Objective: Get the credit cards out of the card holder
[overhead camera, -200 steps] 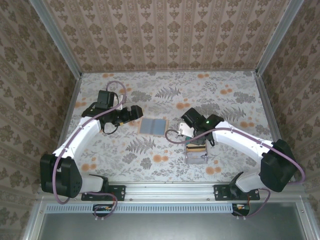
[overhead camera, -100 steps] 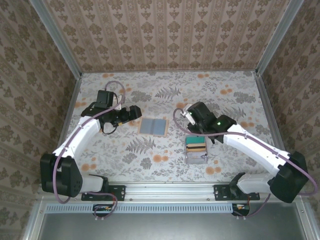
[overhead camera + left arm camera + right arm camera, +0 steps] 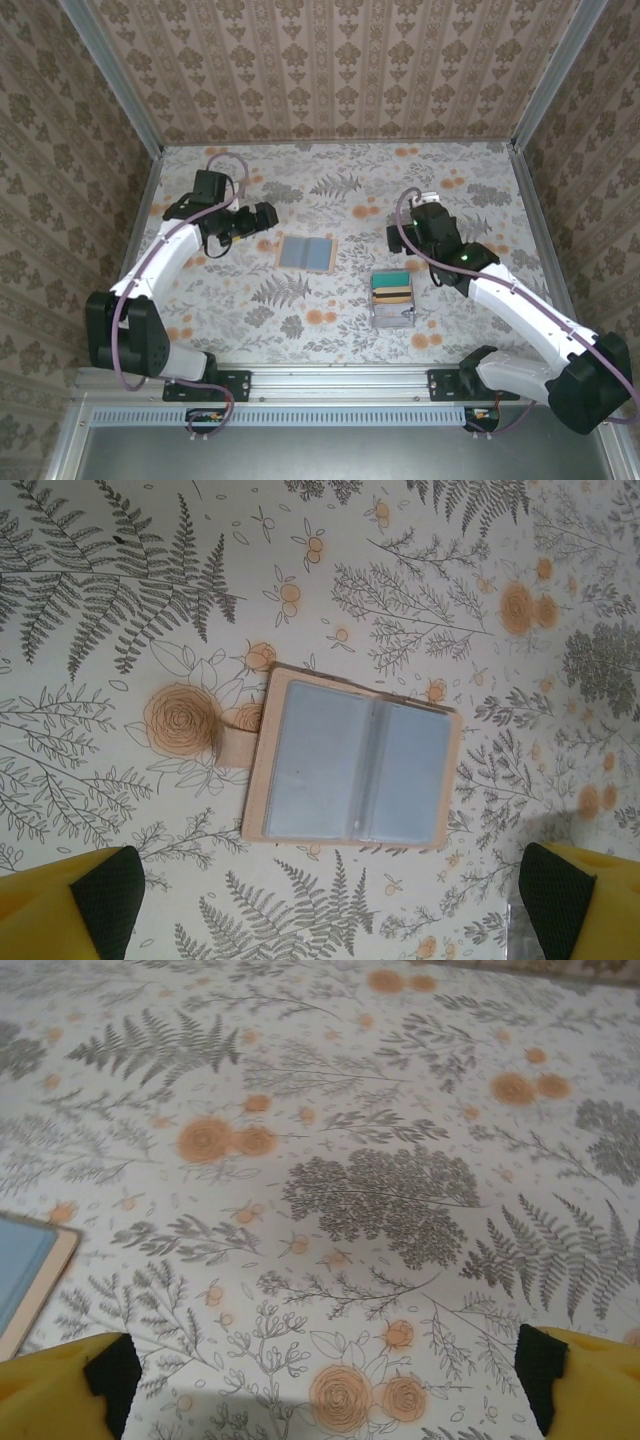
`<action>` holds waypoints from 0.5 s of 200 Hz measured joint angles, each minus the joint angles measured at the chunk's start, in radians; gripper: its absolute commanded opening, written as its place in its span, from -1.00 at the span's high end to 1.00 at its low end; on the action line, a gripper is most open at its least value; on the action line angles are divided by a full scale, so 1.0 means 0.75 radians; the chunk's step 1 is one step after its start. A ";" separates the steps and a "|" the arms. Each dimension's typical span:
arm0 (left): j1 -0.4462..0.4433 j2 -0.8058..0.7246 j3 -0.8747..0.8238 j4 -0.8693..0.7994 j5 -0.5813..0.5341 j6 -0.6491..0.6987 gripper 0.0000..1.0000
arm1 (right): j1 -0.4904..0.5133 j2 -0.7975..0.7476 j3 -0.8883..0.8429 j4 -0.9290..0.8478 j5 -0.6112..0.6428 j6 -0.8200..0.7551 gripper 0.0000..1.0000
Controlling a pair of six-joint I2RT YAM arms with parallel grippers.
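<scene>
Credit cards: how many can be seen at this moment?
2. A teal card and a yellow card lie in the clear box, the teal one at its far end. The open card holder looks empty, though a tucked card could be hidden.

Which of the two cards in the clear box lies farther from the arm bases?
The teal card, at the far end of the clear box. The yellow card lies next to it on the near side.
</scene>
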 measured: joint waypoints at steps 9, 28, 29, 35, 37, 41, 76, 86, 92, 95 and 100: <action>-0.001 0.027 0.015 0.001 0.011 -0.001 -1.00 | -0.011 0.008 0.000 0.018 0.001 0.017 -0.99; -0.022 0.108 0.056 0.010 0.035 -0.006 -1.00 | -0.015 0.025 0.000 0.051 0.001 0.034 -0.99; -0.025 0.115 0.060 0.011 0.035 -0.007 -1.00 | -0.015 0.025 0.000 0.051 0.001 0.034 -0.99; -0.041 0.146 0.075 0.015 0.041 -0.008 -1.00 | -0.016 0.030 0.000 0.062 0.000 0.036 -0.99; -0.049 0.157 0.080 0.016 0.041 -0.009 -1.00 | -0.016 0.031 0.000 0.063 -0.001 0.037 -0.99; -0.065 0.180 0.090 0.020 0.045 -0.010 -1.00 | -0.016 0.033 0.000 0.067 -0.001 0.039 -0.99; -0.208 0.361 0.134 0.049 0.050 -0.011 -1.00 | -0.028 0.039 0.001 0.085 -0.027 0.055 -0.99; -0.237 0.406 0.134 0.051 0.049 -0.013 -1.00 | -0.031 0.039 0.001 0.085 -0.036 0.059 -0.99; -0.248 0.430 0.134 0.050 0.044 -0.015 -1.00 | -0.032 0.039 0.002 0.085 -0.038 0.060 -0.99; -0.252 0.441 0.134 0.050 0.042 -0.015 -1.00 | -0.033 0.039 0.002 0.085 -0.040 0.062 -0.99; -0.257 0.458 0.134 0.050 0.036 -0.015 -1.00 | -0.035 0.039 0.002 0.085 -0.042 0.063 -0.99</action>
